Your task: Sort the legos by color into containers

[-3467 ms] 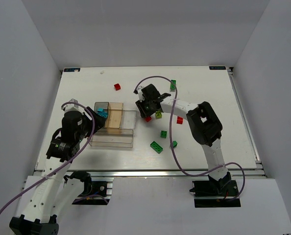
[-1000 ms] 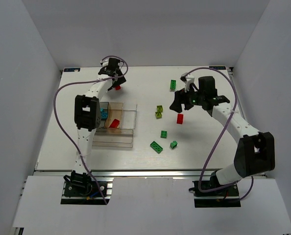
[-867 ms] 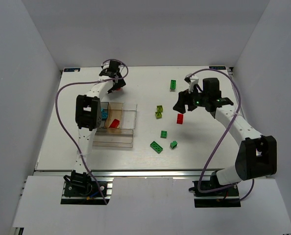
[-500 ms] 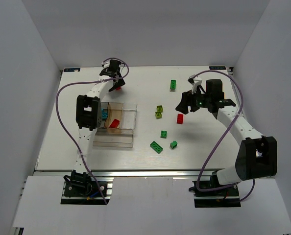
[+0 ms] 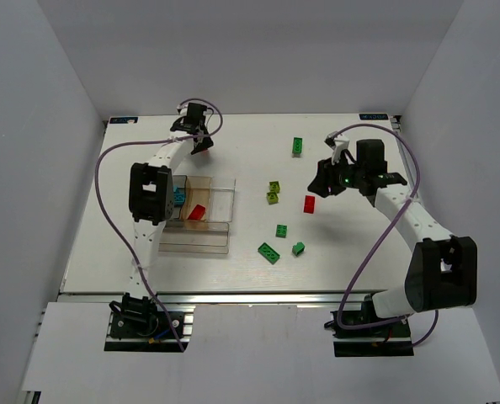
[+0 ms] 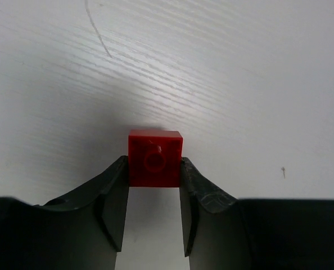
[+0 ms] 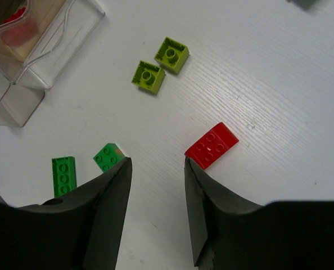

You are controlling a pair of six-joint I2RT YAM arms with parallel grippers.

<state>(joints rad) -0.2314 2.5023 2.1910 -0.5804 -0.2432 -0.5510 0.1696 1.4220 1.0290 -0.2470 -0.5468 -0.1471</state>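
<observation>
Beyond the tray of containers (image 5: 193,240), the left gripper (image 6: 154,164) pinches a small red brick (image 6: 154,149), presumably to carry it binward; right of the tray, the right gripper (image 7: 156,164) hangs spread above a longer red brick (image 7: 212,146).

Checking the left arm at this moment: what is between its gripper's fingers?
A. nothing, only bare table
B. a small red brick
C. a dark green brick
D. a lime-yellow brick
B: the left wrist view shows a small red brick sitting between the fingers of the left gripper, one finger against each of its sides.
</observation>
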